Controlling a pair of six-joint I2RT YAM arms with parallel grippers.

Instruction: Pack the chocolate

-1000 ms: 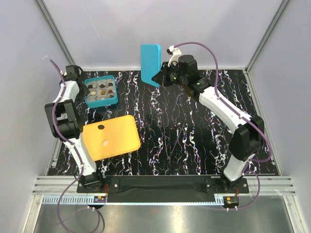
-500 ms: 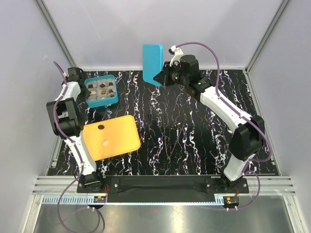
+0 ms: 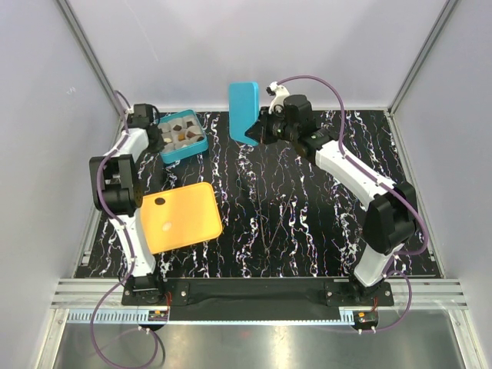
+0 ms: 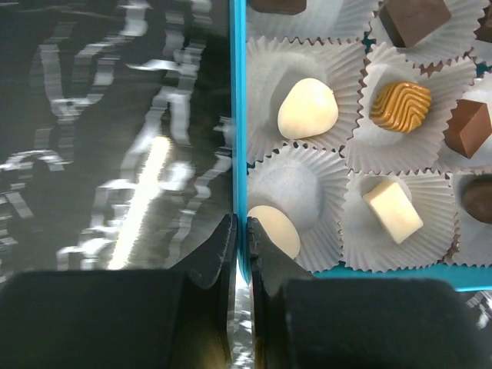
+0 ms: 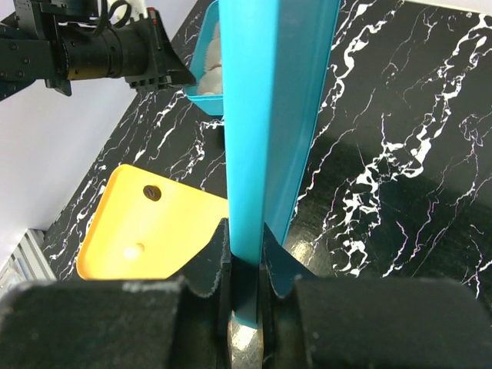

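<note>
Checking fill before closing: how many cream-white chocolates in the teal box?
3: a cream-white dome by the box wall, a second beside the left gripper, a square block right of it. More may be cropped.

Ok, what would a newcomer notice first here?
The teal lid, held upright by the right hand at back centre. Then the box of chocolates at back left, its wall pinched by the left hand, and the orange tray at near left.
</note>
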